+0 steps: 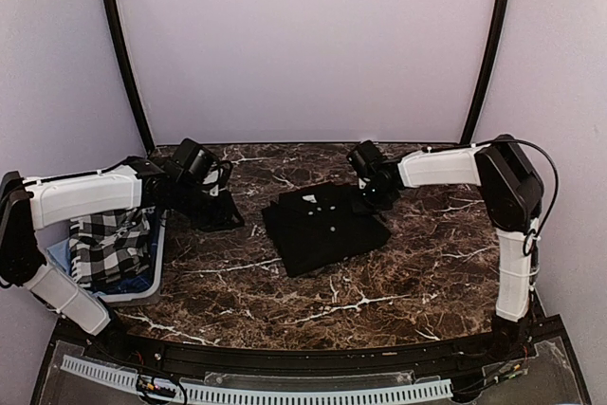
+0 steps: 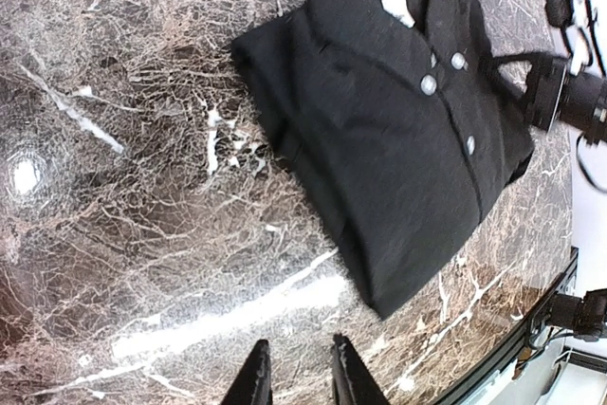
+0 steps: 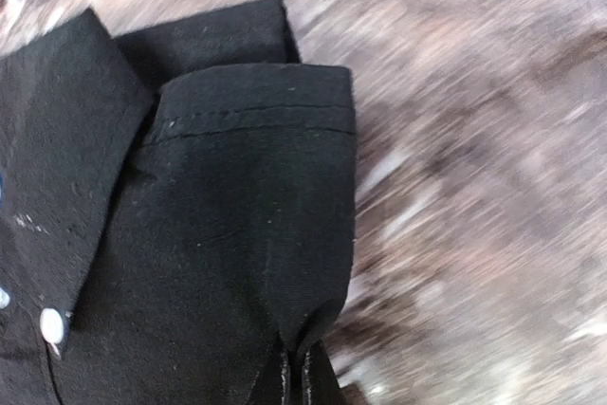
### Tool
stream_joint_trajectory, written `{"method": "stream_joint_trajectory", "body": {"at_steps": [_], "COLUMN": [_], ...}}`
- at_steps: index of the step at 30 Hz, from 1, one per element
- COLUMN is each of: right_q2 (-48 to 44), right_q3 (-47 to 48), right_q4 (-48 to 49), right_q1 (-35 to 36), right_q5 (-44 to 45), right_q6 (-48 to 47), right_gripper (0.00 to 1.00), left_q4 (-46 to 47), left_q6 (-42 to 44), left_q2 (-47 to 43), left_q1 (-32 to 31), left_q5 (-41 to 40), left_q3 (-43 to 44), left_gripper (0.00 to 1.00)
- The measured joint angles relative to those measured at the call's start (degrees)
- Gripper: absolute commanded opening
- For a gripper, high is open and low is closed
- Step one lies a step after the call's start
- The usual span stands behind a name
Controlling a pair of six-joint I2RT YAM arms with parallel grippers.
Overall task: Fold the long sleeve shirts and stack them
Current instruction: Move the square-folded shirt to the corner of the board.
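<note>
Black long-sleeved cloth shirt with small pale buttons [image 1: 322, 225] lies folded into a compact rectangle near the middle of the dark brown marble counter with white veins [image 1: 398, 282], collar toward the far side, button row facing up. Small white label [image 2: 399, 9] shows inside the collar. Right pincer [image 3: 302, 378] sits at the shirt's far right corner, low over the counter, clenched on a pinch of the black cloth; fabric puckers into a small peak right at the fingertips. Beyond that pinch in the right wrist view, a stitched hem edge folds over the layer below. Marble behind it in that view is streaked with blur, so its detail cannot be read. Left pincer [image 2: 301, 381] hovers over bare marble to the left of the shirt, apart from it; its two fingers stand slightly parted with nothing between them, released. Left arm reaches in from the counter's left edge. White slatted plastic basket [image 1: 142, 293] stands at that left edge, partly under the left forearm, well apart from the shirt. Black-and-white checked cloth [image 1: 106, 246] fills the basket, with a bit of blue fabric showing at its lower side.
</note>
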Motion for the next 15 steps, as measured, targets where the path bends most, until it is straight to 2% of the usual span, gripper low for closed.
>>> {"method": "stream_joint_trajectory", "body": {"at_steps": [15], "right_q2": [1.62], "right_q3": [11.87], "right_q4": [-3.06], "right_q1": [-15.8], "right_q5": [9.44], "right_q6": [-15.21], "right_gripper": [0.0], "left_q4": [-0.61], "left_q6": [1.86], "left_q2": [0.5], "left_q1": [0.0], "left_q5": [1.01], "left_q3": [0.9], "left_gripper": [0.2]}}
